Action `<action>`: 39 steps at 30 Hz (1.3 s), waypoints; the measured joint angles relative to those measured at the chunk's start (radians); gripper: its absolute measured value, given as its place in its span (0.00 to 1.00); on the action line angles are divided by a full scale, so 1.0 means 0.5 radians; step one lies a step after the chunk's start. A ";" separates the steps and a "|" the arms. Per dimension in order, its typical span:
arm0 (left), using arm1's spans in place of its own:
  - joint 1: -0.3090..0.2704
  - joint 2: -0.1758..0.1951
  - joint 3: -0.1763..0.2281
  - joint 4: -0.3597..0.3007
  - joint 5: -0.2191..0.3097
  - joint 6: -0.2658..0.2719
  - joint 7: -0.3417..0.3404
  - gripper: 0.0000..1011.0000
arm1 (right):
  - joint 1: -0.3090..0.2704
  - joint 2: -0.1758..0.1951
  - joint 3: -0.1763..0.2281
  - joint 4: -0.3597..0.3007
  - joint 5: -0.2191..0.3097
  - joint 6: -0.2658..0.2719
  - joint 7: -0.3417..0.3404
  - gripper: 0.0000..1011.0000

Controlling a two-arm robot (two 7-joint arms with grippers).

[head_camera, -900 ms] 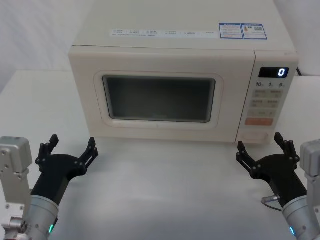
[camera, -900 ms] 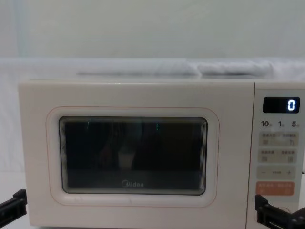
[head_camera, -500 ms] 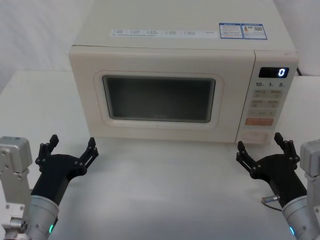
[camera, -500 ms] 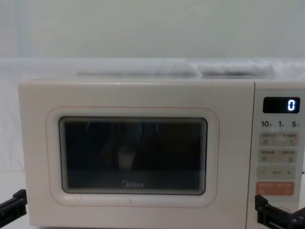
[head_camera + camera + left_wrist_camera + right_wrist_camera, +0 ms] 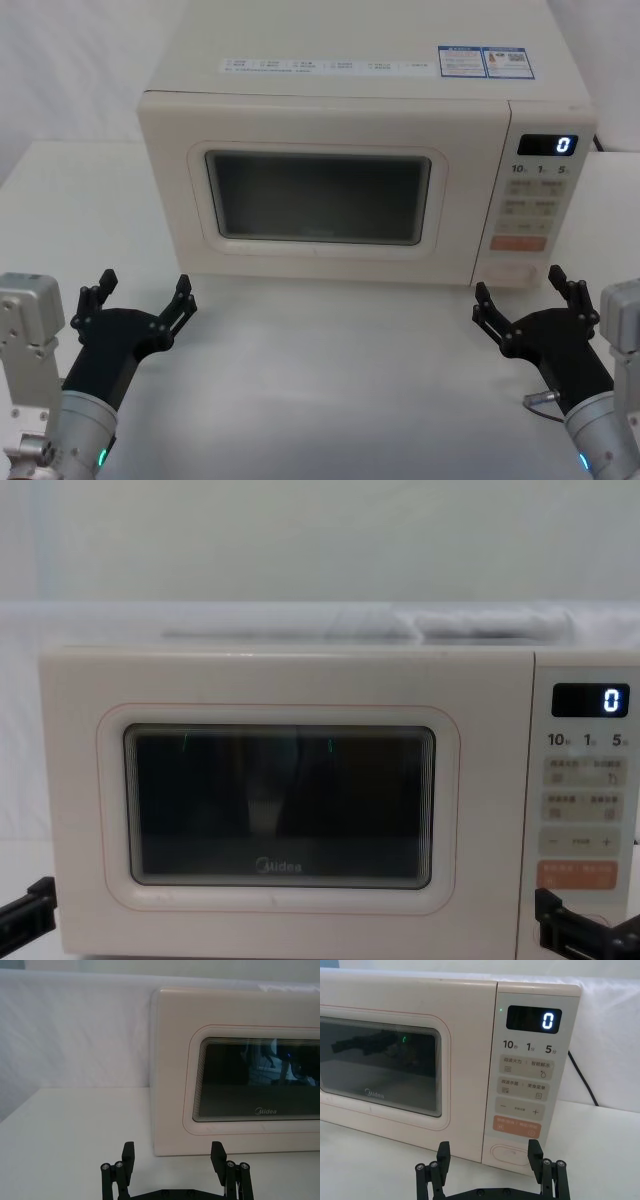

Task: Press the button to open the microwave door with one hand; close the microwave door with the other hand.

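Fingers of the right gripper [image 5: 524, 292] were seen spread wide, empty, hovering low over the table just near of the control panel; the left gripper [image 5: 136, 297] was likewise spread and empty, near the left front corner of the microwave. The button [image 5: 510, 1152] sat at the bottom of the panel, under the orange-pink key [image 5: 517, 1127], almost straight ahead of the right gripper. The microwave door [image 5: 318, 197] was shut flush.

Pressing was judged the step in hand, not yet begun. It would be done best with one fingertip brought squarely onto the oval's middle — not its raised rim, and well clear of the orange-pink key above. The left gripper should be kept away from the door's swing until the door has sprung, then be placed against its free edge for the closing push.

The microwave stood on a plain white table [image 5: 330, 380], backed by a white draped cloth [image 5: 75, 1030]; a dark cable [image 5: 582, 1080] ran behind on the right.
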 joint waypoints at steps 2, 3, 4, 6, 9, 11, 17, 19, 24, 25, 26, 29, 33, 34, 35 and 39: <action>0.000 0.000 0.000 0.000 0.000 0.000 0.000 0.99 | 0.000 0.000 0.000 0.000 0.000 0.000 0.000 0.99; 0.000 0.000 0.000 0.000 0.000 0.000 0.000 0.99 | 0.000 0.000 0.000 0.000 0.000 0.000 0.000 0.99; 0.000 0.000 0.000 0.000 0.000 0.000 0.000 0.99 | 0.000 0.000 0.000 0.000 0.000 0.000 0.000 0.99; 0.000 0.000 0.000 0.000 0.000 0.000 0.000 0.99 | 0.000 0.000 0.000 0.000 0.000 0.000 0.000 0.99; 0.000 0.000 0.000 0.000 0.000 0.000 0.000 0.99 | 0.000 0.000 0.000 0.000 0.000 0.000 0.000 0.95; 0.000 0.000 0.000 0.000 0.000 0.000 0.000 0.99 | 0.000 0.000 0.000 0.000 0.000 0.000 0.000 0.91; 0.000 0.000 0.000 0.000 0.000 0.000 0.000 0.99 | 0.000 0.000 0.000 0.000 0.000 0.000 0.000 0.78; 0.000 0.000 0.000 0.000 0.000 0.000 0.000 0.99 | 0.000 0.000 0.000 0.000 0.000 0.000 0.000 0.72; 0.000 0.000 0.000 0.000 0.000 0.000 0.000 0.99 | 0.000 0.000 0.000 0.000 0.000 0.000 0.000 0.54; 0.000 0.000 0.000 0.000 0.000 0.000 0.000 0.99 | 0.000 0.000 0.000 0.000 0.000 0.000 0.000 0.52; 0.000 0.000 0.000 0.000 0.000 0.000 0.000 0.99 | 0.000 0.000 0.000 0.000 0.000 0.000 0.000 0.46; 0.000 0.000 0.000 0.000 0.000 0.000 0.000 0.99 | 0.000 0.000 0.000 0.000 0.000 0.000 0.000 0.38; 0.000 0.000 0.000 0.000 0.000 0.000 0.000 0.99 | 0.000 0.000 0.000 0.000 0.000 0.000 0.000 0.26; 0.000 0.000 0.000 0.000 0.000 0.000 0.000 0.99 | 0.000 0.000 0.000 0.000 0.000 0.000 0.000 0.24; 0.000 0.000 0.000 0.000 0.000 0.000 0.000 0.99 | 0.000 0.000 0.000 0.000 0.000 0.000 0.000 0.20; 0.000 0.000 0.000 0.000 0.000 0.000 0.000 0.99 | 0.000 0.000 0.000 0.000 0.000 0.000 0.000 0.07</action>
